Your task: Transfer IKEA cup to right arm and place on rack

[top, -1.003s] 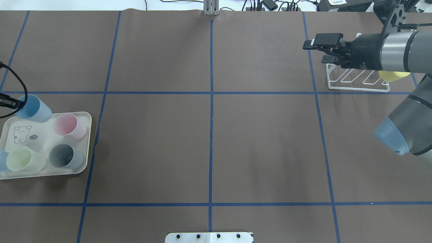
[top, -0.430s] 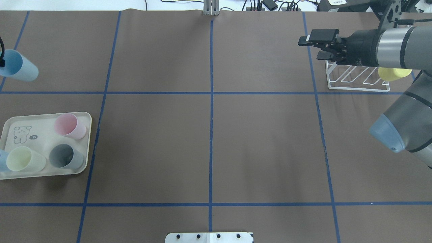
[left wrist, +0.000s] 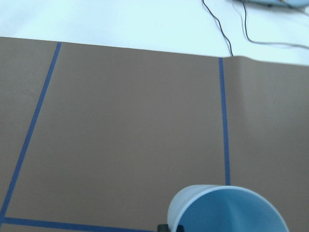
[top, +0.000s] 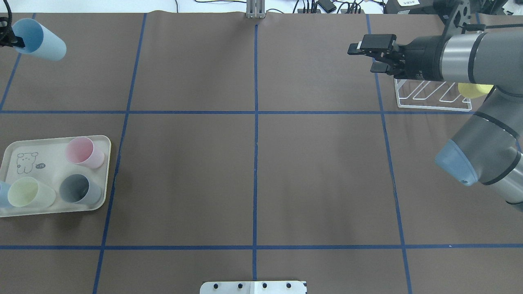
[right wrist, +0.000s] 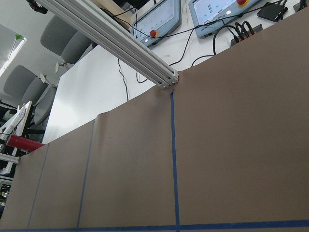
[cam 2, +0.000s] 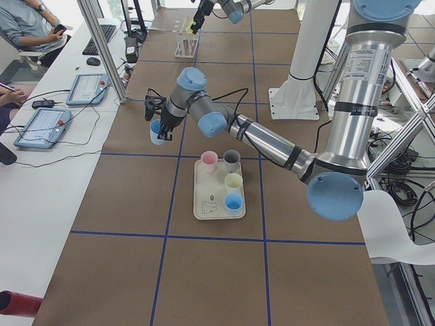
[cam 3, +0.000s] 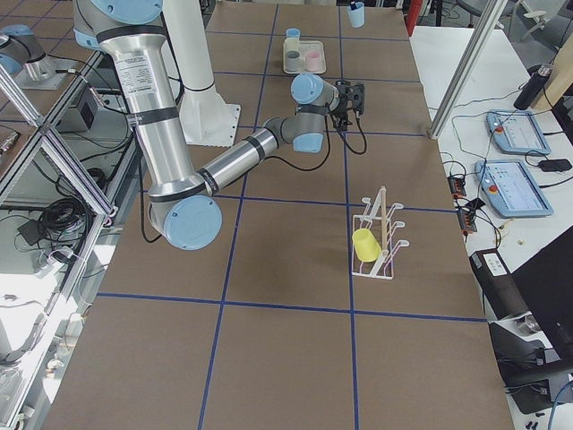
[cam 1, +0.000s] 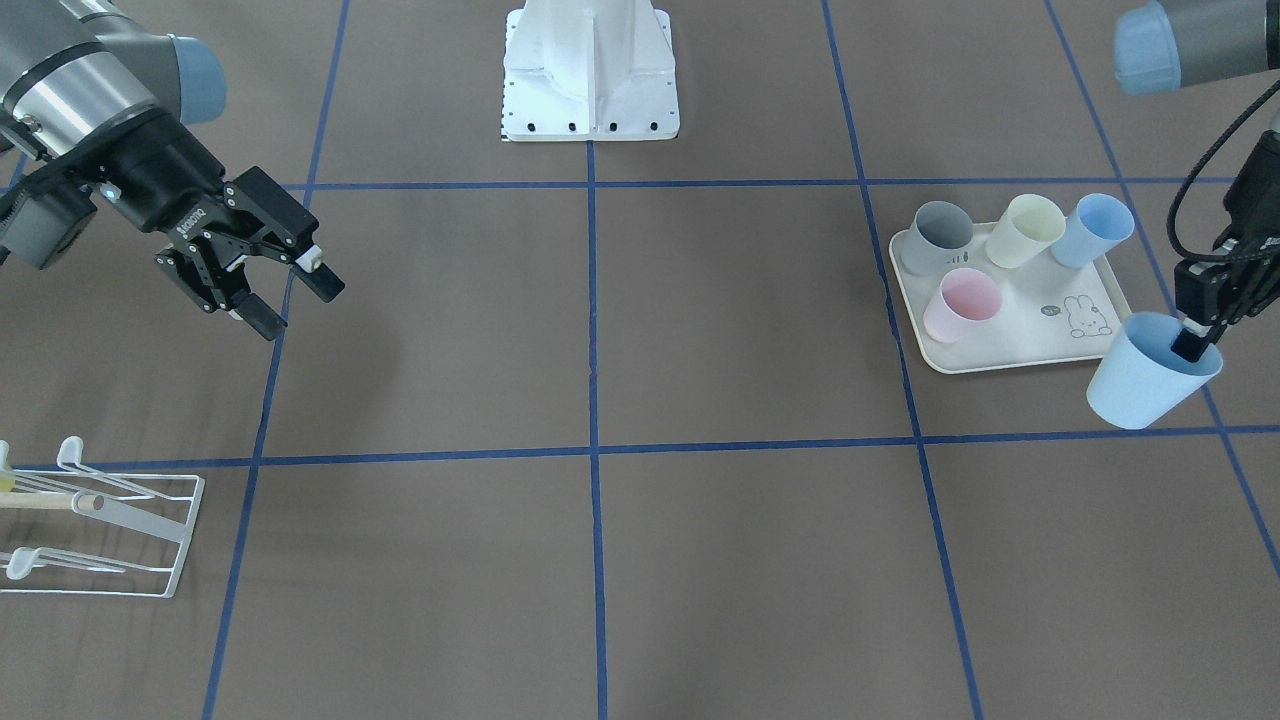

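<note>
My left gripper (cam 1: 1195, 335) is shut on the rim of a light blue IKEA cup (cam 1: 1140, 378), one finger inside it, and holds it in the air past the tray's far side. The cup also shows in the overhead view (top: 40, 39) at the far left corner and in the left wrist view (left wrist: 227, 210). My right gripper (top: 363, 59) is open and empty, hovering just left of the white wire rack (top: 433, 97). It also shows in the front view (cam 1: 297, 305). A yellow cup (top: 474, 89) hangs on the rack.
A cream tray with a rabbit drawing (top: 47, 159) sits at the left, holding a pink cup (top: 83, 152), a grey cup (top: 77, 188), a pale yellow cup (top: 28, 192) and a blue cup at the view's edge. The white robot base (cam 1: 590, 70) stands at the near edge.
My left gripper has lifted the blue cup off the tray's corner and carried it toward the table's far edge. My right gripper has moved left, away from the rack, still open.
</note>
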